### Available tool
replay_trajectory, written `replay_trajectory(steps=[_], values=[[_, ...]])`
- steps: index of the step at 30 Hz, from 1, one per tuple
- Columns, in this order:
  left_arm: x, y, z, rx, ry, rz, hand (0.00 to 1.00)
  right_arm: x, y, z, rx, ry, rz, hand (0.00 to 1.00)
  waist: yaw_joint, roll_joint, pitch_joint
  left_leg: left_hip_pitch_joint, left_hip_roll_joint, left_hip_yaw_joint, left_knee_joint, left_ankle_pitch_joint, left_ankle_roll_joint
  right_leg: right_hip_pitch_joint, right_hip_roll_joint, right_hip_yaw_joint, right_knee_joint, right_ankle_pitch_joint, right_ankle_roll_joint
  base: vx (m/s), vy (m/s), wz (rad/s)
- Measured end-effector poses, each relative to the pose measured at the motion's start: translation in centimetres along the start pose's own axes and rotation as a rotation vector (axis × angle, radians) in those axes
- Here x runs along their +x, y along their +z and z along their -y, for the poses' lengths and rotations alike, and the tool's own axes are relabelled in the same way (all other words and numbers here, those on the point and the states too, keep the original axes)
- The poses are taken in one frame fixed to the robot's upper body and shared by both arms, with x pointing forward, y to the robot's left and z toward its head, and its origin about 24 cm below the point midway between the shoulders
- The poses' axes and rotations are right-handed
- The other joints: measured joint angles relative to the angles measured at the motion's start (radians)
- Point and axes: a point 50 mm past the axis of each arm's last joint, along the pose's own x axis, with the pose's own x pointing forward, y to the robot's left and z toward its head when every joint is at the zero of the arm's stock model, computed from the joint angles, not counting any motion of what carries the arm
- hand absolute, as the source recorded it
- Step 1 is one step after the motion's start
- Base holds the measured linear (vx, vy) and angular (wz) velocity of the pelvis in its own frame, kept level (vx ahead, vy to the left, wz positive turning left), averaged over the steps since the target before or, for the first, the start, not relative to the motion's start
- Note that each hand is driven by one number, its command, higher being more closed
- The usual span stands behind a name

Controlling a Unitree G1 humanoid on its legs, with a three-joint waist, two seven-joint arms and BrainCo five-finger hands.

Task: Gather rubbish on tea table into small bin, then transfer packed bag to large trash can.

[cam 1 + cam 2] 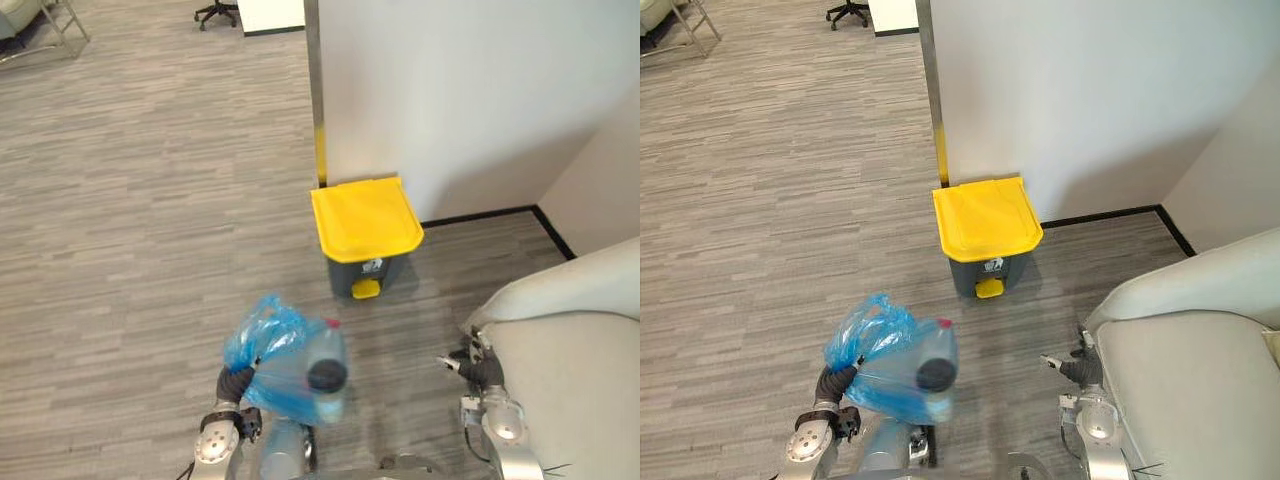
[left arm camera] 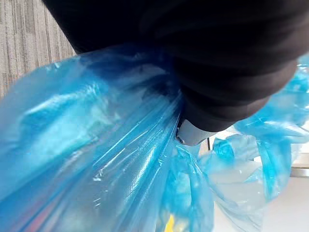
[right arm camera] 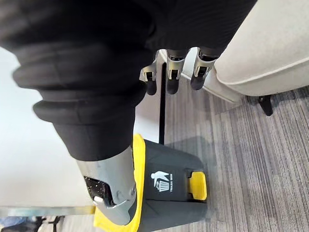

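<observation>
Grey flooring [image 1: 150,200] is leading to the trash can [image 1: 366,220] ahead of the left hand [image 1: 236,382], grip untellable, which is holding the seemingly soft, slippery blue bag [image 1: 280,350] by its bunched neck; right hand [image 3: 173,82] is hanging slack.

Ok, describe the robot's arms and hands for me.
Both arms are silver-grey with round joints. The left robot hand and right robot hand wear dark ribbed covers over wrist and back; the right's fingers are silver with dark tips.
</observation>
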Motion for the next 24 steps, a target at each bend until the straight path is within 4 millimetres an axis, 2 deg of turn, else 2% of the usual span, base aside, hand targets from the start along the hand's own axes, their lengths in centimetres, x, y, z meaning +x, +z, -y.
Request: replay_trajectory(steps=[1, 2, 3, 4, 5, 6, 8, 9, 11, 12, 13, 15, 17, 20, 22, 24], values=[[0.1, 0.1, -0.1, 0.006, 0.000, 0.003, 1.00, 0.0, -0.1, 0.0, 0.000, 0.000, -0.006, 0.00, -0.004, -0.011, -0.007, -0.007, -0.012, 0.003, 0.011, -0.017, 0.010, -0.002, -0.010, 0.013, 0.001, 0.001, 0.002, 0.64, 0.304, -0.13], [0.4, 0.5, 0.1, 0.003, -0.004, 0.016, 1.00, 0.0, -0.2, 0.2, 0.001, -0.009, -0.009, 0.00, -0.014, -0.019, -0.007, -0.016, -0.022, 0.011, 0.057, -0.062, 0.035, -0.003, -0.029, 0.030, 0.028, 0.007, 0.013, 0.53, 0.245, 0.05], [0.5, 0.6, 0.3, 0.002, -0.013, 0.018, 1.00, 0.2, 0.1, 0.1, 0.009, -0.010, -0.003, 0.00, -0.019, -0.024, -0.006, 0.017, -0.034, 0.027, 0.075, -0.101, 0.055, -0.015, -0.048, 0.037, 0.134, 0.014, 0.030, 0.50, 0.240, 0.00], [0.5, 0.5, 0.4, 0.004, -0.016, 0.015, 1.00, 0.2, 0.1, 0.0, 0.013, -0.009, -0.002, 0.00, -0.023, -0.026, -0.006, 0.040, -0.039, 0.032, 0.071, -0.114, 0.061, -0.033, -0.057, 0.038, 0.200, 0.025, 0.051, 0.47, 0.207, -0.13], [0.5, 0.5, 0.5, 0.010, -0.022, 0.010, 1.00, 0.3, 0.1, -0.3, 0.018, -0.003, -0.005, 0.00, -0.027, -0.026, -0.005, 0.093, -0.048, 0.039, 0.053, -0.135, 0.070, -0.086, -0.071, 0.036, 0.350, 0.049, 0.103, 0.45, 0.151, -0.05], [0.6, 0.6, 0.4, 0.023, -0.030, 0.014, 1.00, 0.4, 0.0, -0.8, 0.024, 0.009, -0.018, 0.00, -0.044, -0.027, -0.003, 0.180, -0.062, 0.035, 0.002, -0.146, 0.076, -0.140, -0.073, 0.028, 0.512, 0.032, 0.079, 0.45, 0.116, 0.01], [0.7, 0.8, 0.3, 0.031, -0.028, 0.023, 1.00, 0.4, 0.0, -1.2, 0.021, 0.021, -0.018, 0.00, -0.048, -0.024, -0.004, 0.260, -0.069, 0.033, -0.064, -0.145, 0.075, -0.216, -0.066, -0.020, 0.564, 0.005, 0.036, 0.35, 0.037, 0.09], [0.9, 1.0, 0.2, 0.038, -0.026, 0.029, 1.00, 0.4, 0.1, -1.4, 0.018, 0.029, -0.014, 0.00, -0.048, -0.024, -0.005, 0.281, -0.068, 0.032, -0.081, -0.145, 0.075, -0.250, -0.063, -0.046, 0.549, -0.004, 0.029, 0.38, -0.032, 0.14], [1.3, 1.0, 0.0, 0.045, -0.019, 0.022, 1.00, 0.3, -0.3, -1.4, 0.017, 0.028, -0.029, 0.00, -0.054, -0.025, -0.005, 0.314, -0.064, 0.002, -0.091, -0.145, 0.074, -0.310, -0.030, -0.068, 0.373, -0.006, 0.017, 0.36, -0.091, 0.42], [1.4, 0.9, -0.2, 0.050, -0.014, 0.017, 1.00, 0.1, -0.7, -1.3, 0.016, 0.027, -0.042, 0.00, -0.053, -0.030, -0.007, 0.322, -0.067, 0.001, -0.088, -0.147, 0.065, -0.316, -0.020, -0.074, 0.280, 0.034, -0.003, 0.31, -0.100, 0.46], [1.4, 1.0, -1.0, 0.059, 0.013, 0.021, 1.00, -0.1, -1.1, -1.3, 0.015, 0.027, -0.056, 0.00, -0.050, -0.051, -0.014, 0.337, -0.084, -0.003, -0.084, -0.158, 0.040, -0.320, -0.016, -0.065, 0.163, 0.194, -0.013, 0.26, -0.074, 0.44], [1.1, 0.0, -0.9, 0.044, 0.025, -0.020, 1.00, -0.3, -2.2, -0.3, 0.002, 0.000, -0.098, 0.00, -0.046, -0.002, -0.043, 0.362, -0.050, -0.035, -0.107, -0.166, 0.016, -0.270, 0.009, -0.087, 0.126, 0.183, -0.020, 0.31, -0.069, 0.22], [0.9, -0.3, -1.0, 0.041, 0.029, -0.029, 1.00, -0.1, -1.9, 0.0, 0.001, -0.009, -0.087, 0.00, -0.048, 0.019, -0.056, 0.386, -0.036, -0.038, -0.154, -0.155, -0.002, -0.236, 0.030, -0.098, 0.063, 0.192, -0.028, 0.26, -0.096, -0.05], [0.9, -0.3, -1.0, 0.045, 0.028, -0.030, 1.00, -0.2, -2.1, 0.3, 0.002, -0.020, -0.094, 0.00, -0.049, 0.022, -0.059, 0.427, -0.034, -0.044, -0.213, -0.137, -0.030, -0.194, 0.049, -0.103, 0.005, 0.204, -0.036, 0.18, -0.047, -0.03], [0.8, -0.5, -1.0, 0.047, 0.027, -0.039, 1.00, -0.2, -2.5, 0.5, 0.003, -0.028, -0.114, 0.00, -0.049, 0.022, -0.064, 0.442, -0.034, -0.045, -0.225, -0.135, -0.032, -0.170, 0.054, -0.101, -0.029, 0.212, -0.030, 0.12, 0.007, -0.06], [0.6, -1.1, -1.0, 0.050, 0.025, -0.063, 1.00, -0.4, -3.0, 1.0, 0.004, -0.045, -0.132, 0.00, -0.050, 0.025, -0.079, 0.443, -0.041, -0.044, -0.222, -0.126, -0.040, -0.144, 0.054, -0.095, -0.087, 0.246, -0.026, 0.07, 0.059, -0.11]])
